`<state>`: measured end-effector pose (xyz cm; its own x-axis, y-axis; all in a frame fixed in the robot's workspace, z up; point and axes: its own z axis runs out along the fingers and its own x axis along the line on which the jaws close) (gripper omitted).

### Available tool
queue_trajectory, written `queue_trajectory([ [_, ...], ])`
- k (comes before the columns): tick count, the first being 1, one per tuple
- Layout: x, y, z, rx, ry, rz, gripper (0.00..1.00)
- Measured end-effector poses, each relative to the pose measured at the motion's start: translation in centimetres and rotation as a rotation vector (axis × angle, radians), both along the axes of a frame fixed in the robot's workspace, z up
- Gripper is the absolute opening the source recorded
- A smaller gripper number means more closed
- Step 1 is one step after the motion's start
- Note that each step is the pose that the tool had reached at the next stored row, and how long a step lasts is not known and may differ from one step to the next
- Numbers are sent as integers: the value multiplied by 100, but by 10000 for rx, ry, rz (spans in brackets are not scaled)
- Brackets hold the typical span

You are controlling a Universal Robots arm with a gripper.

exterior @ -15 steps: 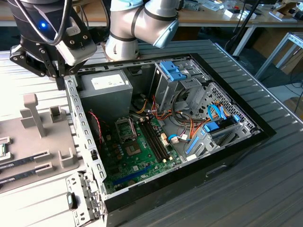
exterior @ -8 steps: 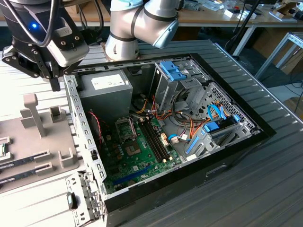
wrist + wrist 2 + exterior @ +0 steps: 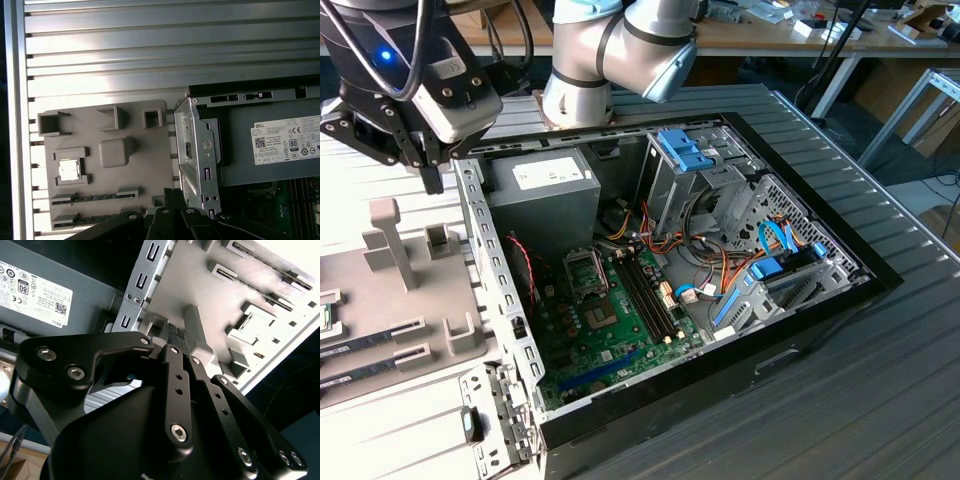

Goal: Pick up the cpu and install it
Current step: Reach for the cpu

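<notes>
**Desk:** What is the arm doing here?

**Photographer:** The gripper (image 3: pixel 432 178) is hanging at the upper left of the exterior view, over the seam between the grey fixture plate (image 3: pixel 430 290) and the open computer case (image 3: pixel 820 320). Its fingers are pressing together with nothing between them.

**Desk:** And the cpu?

**Photographer:** The cpu (image 3: pixel 69 169) is lying flat in a walled pocket of that plate in the first wrist view, well apart from the fingertips. The socket frame (image 3: pixel 582 272) appears to be standing raised inside the case.

**Desk:** What is worrying you?

**Photographer:** The case's metal side wall (image 3: pixel 197 150) is sitting just beside the gripper, so a sideways swing could be clipping it. The pocket walls are also crowding the chip, so I'm judging that an off-centre grip risks tilting it.
</notes>
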<state>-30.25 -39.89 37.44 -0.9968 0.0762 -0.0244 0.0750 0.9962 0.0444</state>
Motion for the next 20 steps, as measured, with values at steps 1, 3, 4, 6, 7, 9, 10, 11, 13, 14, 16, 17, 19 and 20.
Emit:
queue_trajectory([
  [1, -1, 0, -1, 0, 0, -1, 10],
  [3, -4, 0, -2, 0, 0, 0, 10],
  [4, -6, 0, -3, 0, 0, -1, 10],
  [6, -8, 0, -5, 0, 0, 0, 10],
  [7, -9, 0, -5, 0, 0, -1, 10],
  [9, -12, 0, -7, 0, 0, 0, 10],
  [10, -13, 0, -8, 0, -1, -1, 10],
  [11, -14, 0, -8, 0, 0, -1, 10],
  [13, -23, 0, -11, 0, 0, -1, 10],
  [14, -32, 0, -13, 0, 0, 0, 10],
  [16, -43, 0, -17, 0, 0, -1, 10],
  [17, -45, 0, -18, 0, 0, -1, 10],
  [19, -50, 0, -21, 0, 0, 0, 10],
  [20, -51, 0, -21, 0, 0, -1, 10],
])
